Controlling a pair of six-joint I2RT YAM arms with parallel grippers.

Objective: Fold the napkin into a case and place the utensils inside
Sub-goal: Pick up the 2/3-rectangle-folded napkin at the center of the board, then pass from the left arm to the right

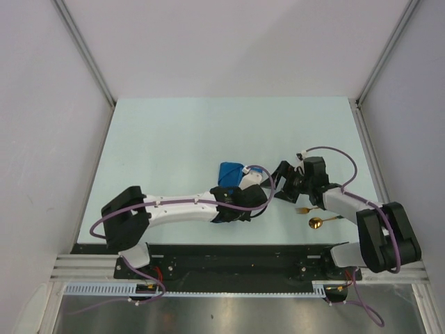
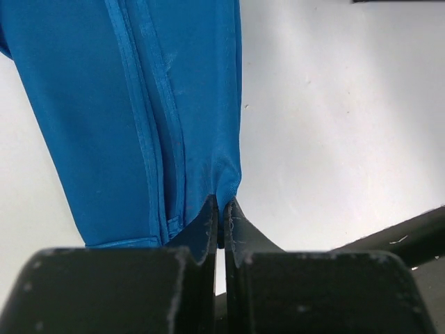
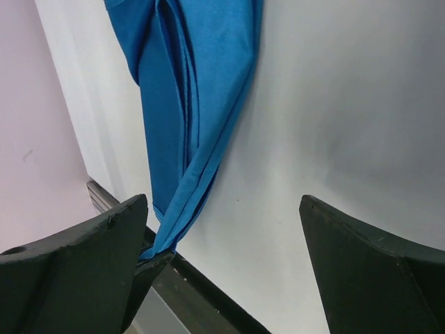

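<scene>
The left gripper is reaching in from the near left toward the middle of the table. Its jaws are clamping together on the near tip of the napkin. The left wrist view shows the blue cloth pinched right at the fingertips. This pinch is probably anchoring one end so that the stacked layers are not slipping apart while the fold is being worked.

The napkin is lying at mid-table, just beyond that gripper. It is already gathered into a narrow strip. Both wrist views are showing several hemmed layers running lengthwise, one over another. As a case it is looking unfinished. No open pocket mouth is showing in any view, and nothing is showing inside the folds.

To the right, the right gripper is hovering just beside the cloth with its jaws spread wide and gripping nothing. It is facing the same pinched end, with one finger close by the cloth tip. It looks to be lining up for a second hold or a tuck, though I cannot tell which.

Farther right and nearer, the fork and the spoon are lying on the bare table beside the right arm. They are close together and well apart from the napkin. Both are outside the cloth, waiting, so the loading step is not yet begun.
</scene>
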